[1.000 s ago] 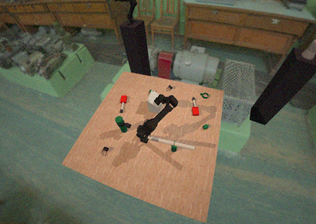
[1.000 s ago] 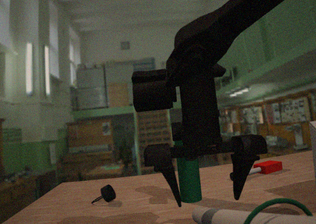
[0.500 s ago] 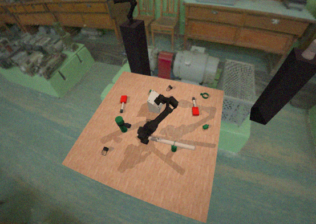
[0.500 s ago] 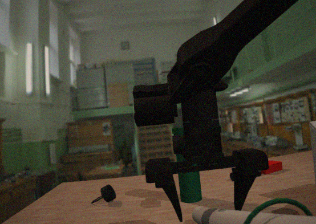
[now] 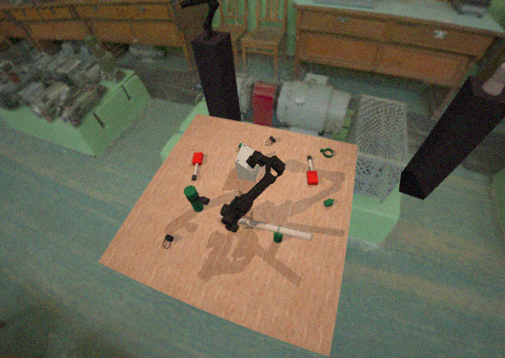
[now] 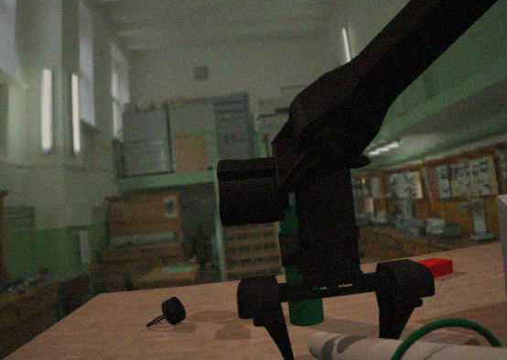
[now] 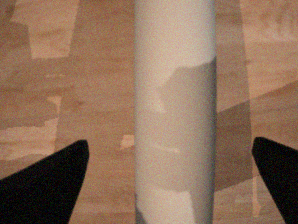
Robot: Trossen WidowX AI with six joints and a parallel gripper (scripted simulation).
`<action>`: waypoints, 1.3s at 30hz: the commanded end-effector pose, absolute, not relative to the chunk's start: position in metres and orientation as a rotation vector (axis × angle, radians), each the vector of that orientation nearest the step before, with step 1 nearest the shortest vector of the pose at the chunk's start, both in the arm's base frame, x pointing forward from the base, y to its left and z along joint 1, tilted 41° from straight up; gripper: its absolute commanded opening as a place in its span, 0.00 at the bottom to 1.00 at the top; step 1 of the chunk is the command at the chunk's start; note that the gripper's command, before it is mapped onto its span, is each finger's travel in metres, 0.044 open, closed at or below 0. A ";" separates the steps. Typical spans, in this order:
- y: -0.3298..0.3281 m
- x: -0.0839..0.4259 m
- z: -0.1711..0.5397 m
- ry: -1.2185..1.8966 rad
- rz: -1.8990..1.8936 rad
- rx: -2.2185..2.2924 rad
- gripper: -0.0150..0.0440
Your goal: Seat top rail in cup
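The off-white rail (image 5: 296,232) (image 6: 357,347) (image 7: 175,120) runs through the green loop cap (image 5: 277,237), whose thin loop arches over it in the exterior view. The big green post (image 5: 190,191) (image 6: 307,311) stands upright to the left, partly hidden by the arm in the exterior view. The black rail-end cup (image 5: 203,200) hangs on its band; the rail's near end lies outside it, with a gap between them. My gripper (image 6: 339,349) (image 7: 171,147) is open and empty. Its fingers stand on either side of the rail near that end, with space at both sides.
A white box (image 5: 246,168) stands near the arm's folded part. Red blocks with white shafts (image 5: 197,158) (image 5: 312,178) lie farther back. Black caps with loops (image 5: 168,240) (image 5: 271,139), a green ring (image 5: 326,152) and a small green cap (image 5: 329,202) lie around.
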State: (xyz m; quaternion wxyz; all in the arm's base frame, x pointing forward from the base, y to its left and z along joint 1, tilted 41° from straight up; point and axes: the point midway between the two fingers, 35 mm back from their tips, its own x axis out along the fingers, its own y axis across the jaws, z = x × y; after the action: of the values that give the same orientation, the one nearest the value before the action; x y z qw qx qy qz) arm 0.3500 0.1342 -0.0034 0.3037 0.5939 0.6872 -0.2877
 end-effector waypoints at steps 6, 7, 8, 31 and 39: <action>0.136 0.348 -0.008 1.831 -0.773 1.578 0.73; 0.136 0.348 -0.008 1.831 -0.773 1.578 0.69; 0.136 0.348 -0.008 1.831 -0.773 1.578 0.64; 0.108 0.357 0.009 1.742 -0.838 1.500 0.25; 0.063 0.363 0.037 1.595 -0.955 1.349 0.25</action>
State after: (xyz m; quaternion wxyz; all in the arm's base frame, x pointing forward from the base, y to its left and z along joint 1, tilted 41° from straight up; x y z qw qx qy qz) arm 0.3588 0.0877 0.0212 0.3766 0.5498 0.6559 -0.3545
